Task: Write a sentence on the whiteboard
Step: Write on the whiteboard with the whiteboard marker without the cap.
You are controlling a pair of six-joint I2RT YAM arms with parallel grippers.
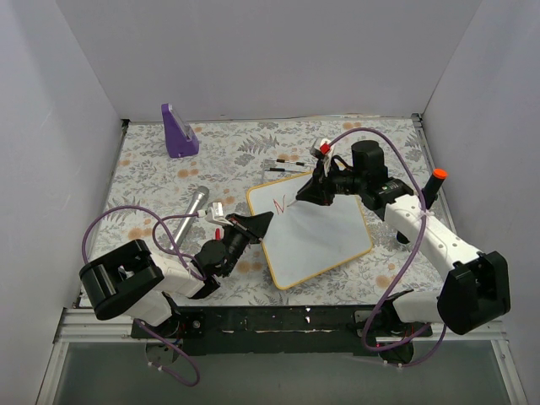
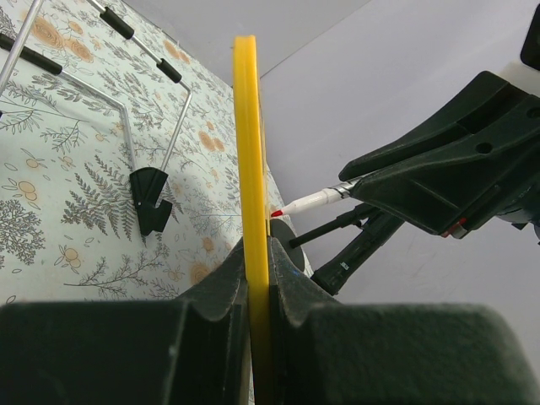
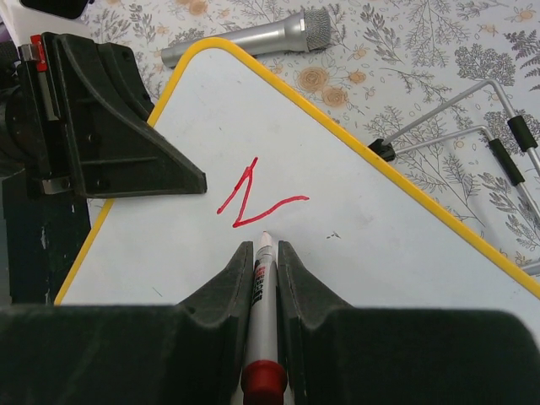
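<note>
Two arms: both are reaching in from the near edge toward the middle of the flowered tablecloth [image 1: 143,177], one from each side.
Purple wedge [image 1: 179,131]: it is standing at the far left, well apart from everything else.
Microphone [image 1: 192,205]: silver, it is lying slantwise on the cloth just left of the left gripper.
Left gripper [image 2: 257,261]: it is pinching the whiteboard's yellow frame at the left edge, with the jaws pressed tight against both faces.
Whiteboard [image 1: 325,240]: it is held up askew over the middle of the table, between the two grippers.
Sentence [image 3: 253,198]: one red letter, an N, is showing on the white surface near the board's far-left corner.
Wire stand [image 1: 287,164]: thin metal rods with black sleeves are lying on the cloth just beyond the board's far edge.
Marker [image 3: 260,295]: the white barrel with a red end is sitting lengthwise between the right gripper's fingers. Its tip is pointing at the board just beside the N's lower stroke. I cannot tell whether it is touching.
Right gripper [image 3: 264,249]: it is gripping the marker with its jaws closed around the barrel and hanging over the far-left part of the board.
Orange-tipped stick [image 1: 436,181]: it is standing up at the far right, beside the right arm.
</note>
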